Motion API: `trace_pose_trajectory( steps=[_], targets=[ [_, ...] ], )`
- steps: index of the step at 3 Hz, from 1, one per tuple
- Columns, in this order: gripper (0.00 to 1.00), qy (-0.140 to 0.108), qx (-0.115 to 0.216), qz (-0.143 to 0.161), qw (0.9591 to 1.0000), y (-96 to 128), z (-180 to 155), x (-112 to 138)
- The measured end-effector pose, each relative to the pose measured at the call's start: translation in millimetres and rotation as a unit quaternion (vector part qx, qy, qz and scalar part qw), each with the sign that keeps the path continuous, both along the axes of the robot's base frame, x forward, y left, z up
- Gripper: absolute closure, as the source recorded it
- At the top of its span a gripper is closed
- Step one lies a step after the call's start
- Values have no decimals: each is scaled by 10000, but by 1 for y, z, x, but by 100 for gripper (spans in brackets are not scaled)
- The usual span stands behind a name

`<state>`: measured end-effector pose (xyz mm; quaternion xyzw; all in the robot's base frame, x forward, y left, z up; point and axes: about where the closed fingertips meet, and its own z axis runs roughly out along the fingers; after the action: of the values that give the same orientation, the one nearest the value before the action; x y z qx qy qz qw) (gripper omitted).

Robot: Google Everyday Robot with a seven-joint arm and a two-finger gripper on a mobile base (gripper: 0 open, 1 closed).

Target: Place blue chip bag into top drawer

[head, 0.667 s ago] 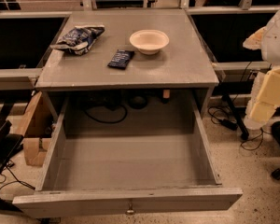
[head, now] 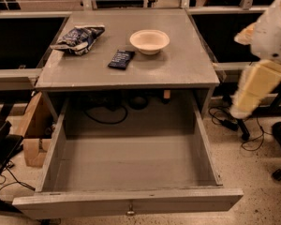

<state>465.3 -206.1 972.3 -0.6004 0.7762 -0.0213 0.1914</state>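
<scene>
The blue chip bag (head: 78, 38) lies on the back left of the grey table top (head: 178, 69); it is puffy and dark blue with white print. The top drawer (head: 126, 203) is pulled fully open below the table top, with its interior bare and a small metal knob (head: 130, 212) on the front panel. My gripper (head: 241, 104) hangs at the end of the cream arm at the right edge, beside the table's right front corner. It is far from the bag and holds nothing that I can see.
A cream bowl (head: 150, 41) stands at the back centre of the table. A small flat dark packet (head: 121, 59) lies between the bowl and the bag. Cables (head: 107, 114) lie behind the drawer. Cardboard boxes (head: 30, 135) stand on the floor at the left.
My arm has shifted slightly left and up at the right edge. The bag, bowl, packet and drawer have not moved.
</scene>
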Motion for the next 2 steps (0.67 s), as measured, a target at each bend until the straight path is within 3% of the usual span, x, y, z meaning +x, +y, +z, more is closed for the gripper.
trace_pose_trajectory(
  steps=[1,2],
  targets=[
    [0,-232,648,-73,9976,22,-9,55],
    [0,-391,1254,-116,9913,58,-12,106]
  ],
)
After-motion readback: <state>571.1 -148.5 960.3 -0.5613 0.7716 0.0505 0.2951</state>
